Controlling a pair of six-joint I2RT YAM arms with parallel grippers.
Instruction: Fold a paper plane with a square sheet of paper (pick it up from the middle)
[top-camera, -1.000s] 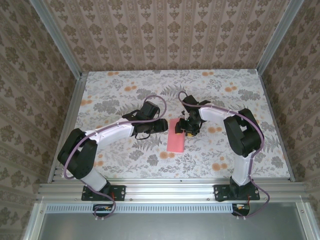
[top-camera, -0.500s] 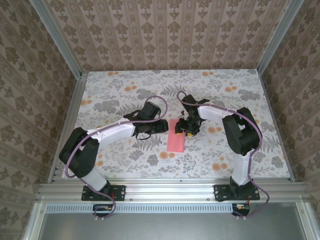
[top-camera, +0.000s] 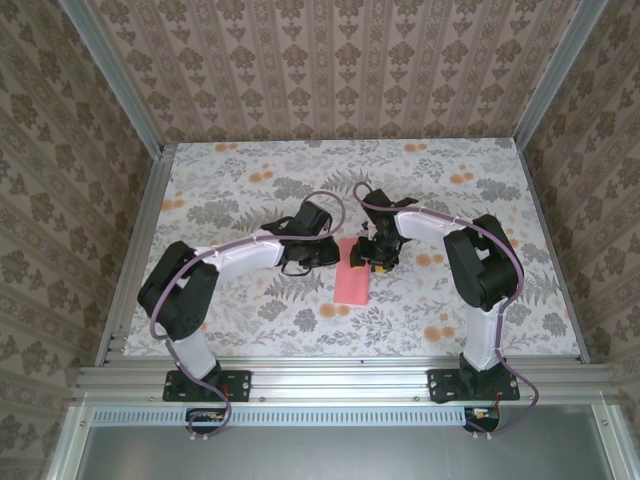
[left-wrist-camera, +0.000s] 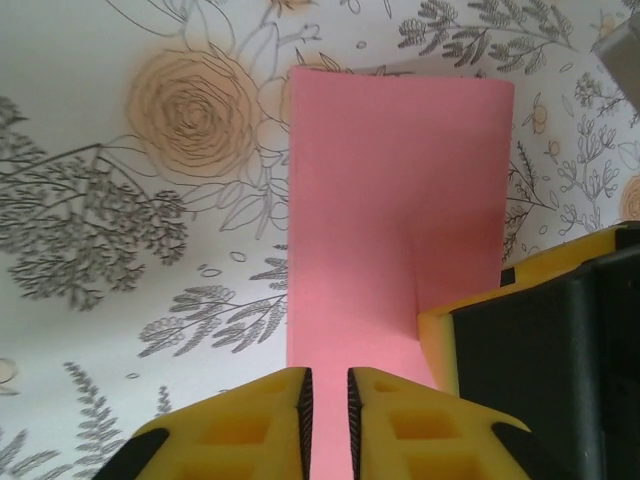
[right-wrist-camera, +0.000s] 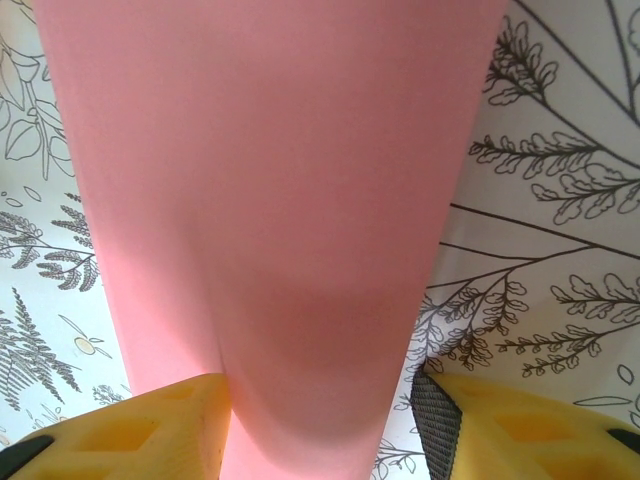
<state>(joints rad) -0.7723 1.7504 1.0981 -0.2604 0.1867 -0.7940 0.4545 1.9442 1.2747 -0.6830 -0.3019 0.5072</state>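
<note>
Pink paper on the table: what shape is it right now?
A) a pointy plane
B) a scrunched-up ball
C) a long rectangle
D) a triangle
C: the pink paper lies flat on the table as a long rectangle with straight edges and square corners. It has no pointed nose and no crumples.

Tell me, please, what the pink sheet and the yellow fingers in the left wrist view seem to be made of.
Pink sheet: thin paper, apparently; matt, even colour, sharp corners and a crisp folded edge. Yellow fingers: probably moulded plastic or firm rubber; matt, with ribbed inner faces.
</note>
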